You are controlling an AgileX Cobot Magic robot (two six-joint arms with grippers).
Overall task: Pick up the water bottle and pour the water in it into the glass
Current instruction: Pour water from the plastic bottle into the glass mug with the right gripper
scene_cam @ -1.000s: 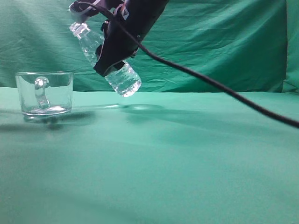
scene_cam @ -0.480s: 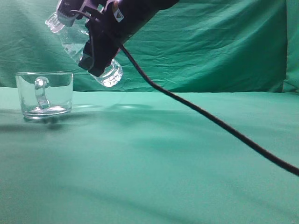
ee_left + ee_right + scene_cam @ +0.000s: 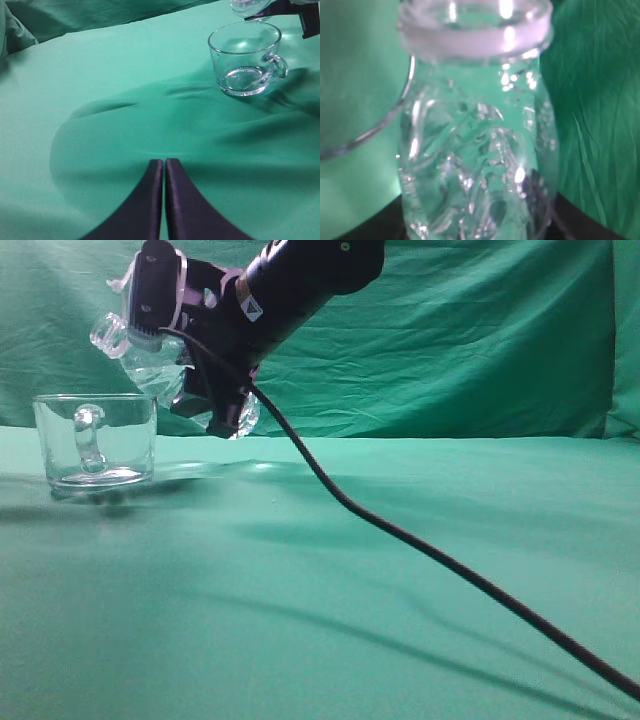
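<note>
The right gripper is closed tight around the water bottle. The bottle hangs tipped above the glass, with its open neck over the glass's right side. The water could miss and splash on the green cloth if the neck is not well over the glass. The glass looks empty. The left gripper has its two fingers pressed together, holds nothing, and sits well away from the glass. A black cable hangs in the air from the right gripper. Nothing blocks the pour.
</note>
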